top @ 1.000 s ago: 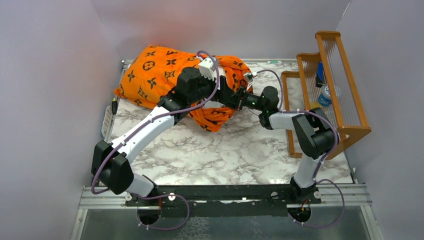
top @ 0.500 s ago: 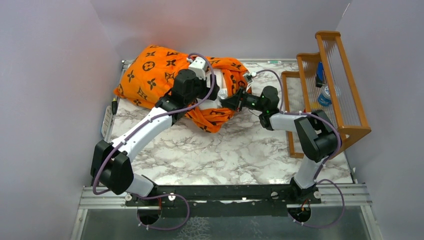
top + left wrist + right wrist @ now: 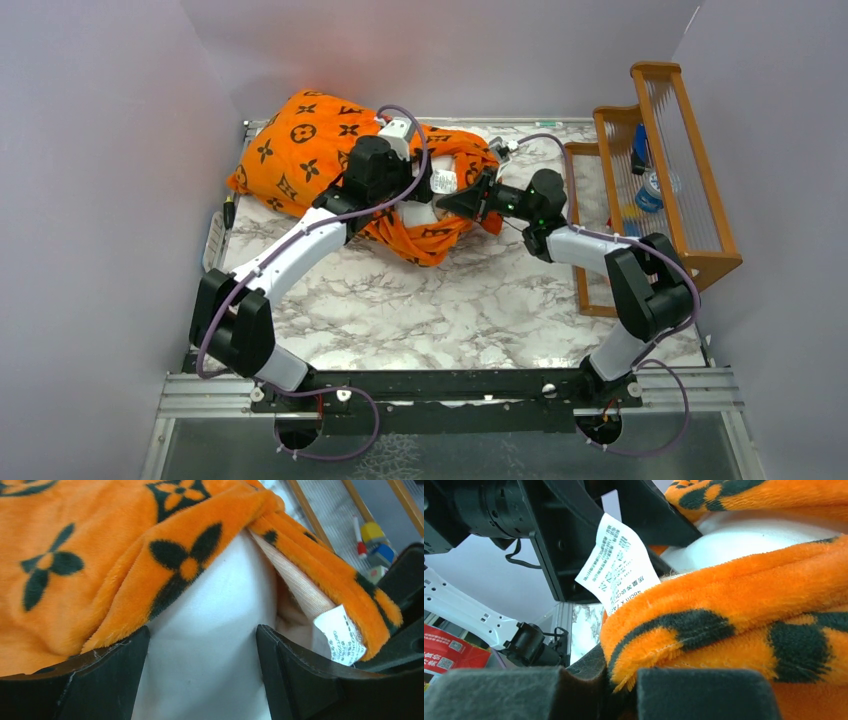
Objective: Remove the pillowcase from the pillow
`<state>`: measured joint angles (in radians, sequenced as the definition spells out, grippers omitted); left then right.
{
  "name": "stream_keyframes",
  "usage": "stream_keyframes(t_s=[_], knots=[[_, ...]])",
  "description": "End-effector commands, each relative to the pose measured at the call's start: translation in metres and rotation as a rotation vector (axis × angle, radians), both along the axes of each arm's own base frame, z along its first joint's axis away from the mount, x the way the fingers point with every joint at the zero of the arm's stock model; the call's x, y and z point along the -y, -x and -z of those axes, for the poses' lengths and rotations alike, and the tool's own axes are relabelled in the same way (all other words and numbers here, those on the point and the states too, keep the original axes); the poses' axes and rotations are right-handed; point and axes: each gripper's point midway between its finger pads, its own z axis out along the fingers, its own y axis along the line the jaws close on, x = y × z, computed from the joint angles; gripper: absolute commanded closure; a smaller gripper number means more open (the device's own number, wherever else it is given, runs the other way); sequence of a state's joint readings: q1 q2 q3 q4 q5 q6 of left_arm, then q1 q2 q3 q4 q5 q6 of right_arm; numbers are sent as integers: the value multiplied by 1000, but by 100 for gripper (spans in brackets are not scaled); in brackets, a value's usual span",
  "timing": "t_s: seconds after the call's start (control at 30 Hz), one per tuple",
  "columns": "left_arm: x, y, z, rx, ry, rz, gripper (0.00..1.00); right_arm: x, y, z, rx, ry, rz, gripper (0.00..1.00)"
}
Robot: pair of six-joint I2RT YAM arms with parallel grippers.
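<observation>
The orange pillowcase with black motifs lies bunched at the table's back left, its mouth facing right. In that mouth the white pillow shows, and its bare part is also seen from above. My left gripper is open, its black fingers pressed against the white pillow on either side, at the pillowcase's edge. My right gripper is shut on the pillowcase's fuzzy orange hem, just below the white care label. From above, the two grippers meet at the opening.
A wooden rack holding bottles stands at the table's right edge. A small black object lies at the left edge. Grey walls close in the left, back and right. Marble table top lies in front of the cloth.
My left gripper has pushed a little further left into the pillowcase's mouth. The right gripper has risen slightly with the hem, and its elbow has swung out to the right.
</observation>
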<state>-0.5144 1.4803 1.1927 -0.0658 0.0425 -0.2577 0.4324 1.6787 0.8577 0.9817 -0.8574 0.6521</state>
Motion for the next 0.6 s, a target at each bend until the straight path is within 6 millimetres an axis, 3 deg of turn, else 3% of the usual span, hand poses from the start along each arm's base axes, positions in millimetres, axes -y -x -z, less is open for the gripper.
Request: stream_keyframes(t_s=[0.0,0.1,0.3,0.57], knots=[[34,19,-3,-50,72,218,18,-3,9,-28,119,-34,-35,99],[37,20,3,-71,45,233,15,-2,10,-32,126,-37,-36,99],[32,20,41,-128,-122,180,13,-1,17,-42,152,-37,-47,100],[22,19,128,-248,-338,105,16,10,37,-53,183,-21,-45,99]])
